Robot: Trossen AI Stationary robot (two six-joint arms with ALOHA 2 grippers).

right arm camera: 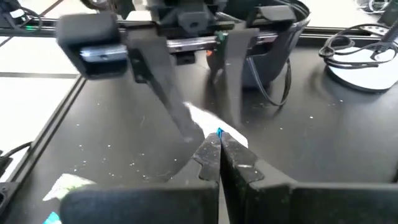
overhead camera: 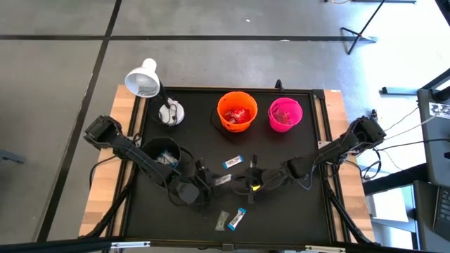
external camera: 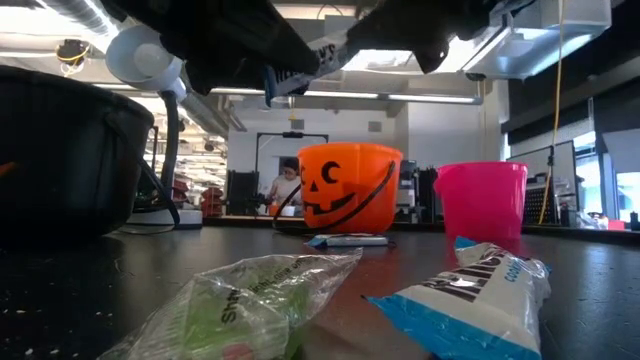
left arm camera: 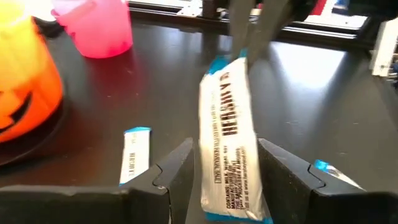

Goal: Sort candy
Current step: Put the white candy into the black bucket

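The right gripper [right arm camera: 219,142] is pinched fully shut on the blue end of a blue-and-white candy bar [left arm camera: 230,137], holding it up off the table near the middle of the black mat [overhead camera: 309,204]. The left gripper [left arm camera: 224,171] faces it with its fingers apart, one on each side of the bar's lower half; whether they touch the wrapper cannot be told, so this looks like a hand-over with the bar hanging between the two arms.

The bar looks light and flat, a thin crinkly wrapper over a stiff core. The wrapper is probably slick, so a grip on the crimped end alone could slip or let it swing. The flat faces across the middle of the bar seem the surer place to hold, but the left fingers stand at its long side edges.

Further out, more sweets lie loose on the mat: another blue-and-white candy [overhead camera: 232,162] toward the buckets, one more [overhead camera: 239,218] near the front edge with a greenish clear wrapper [overhead camera: 221,221] just beside it. The orange bucket [overhead camera: 237,111] already holds red sweets, the pink bucket [overhead camera: 285,114] stands beside it, and the black bucket [overhead camera: 163,153] sits by the left arm. A white lamp [overhead camera: 143,79] stands at the far left corner.
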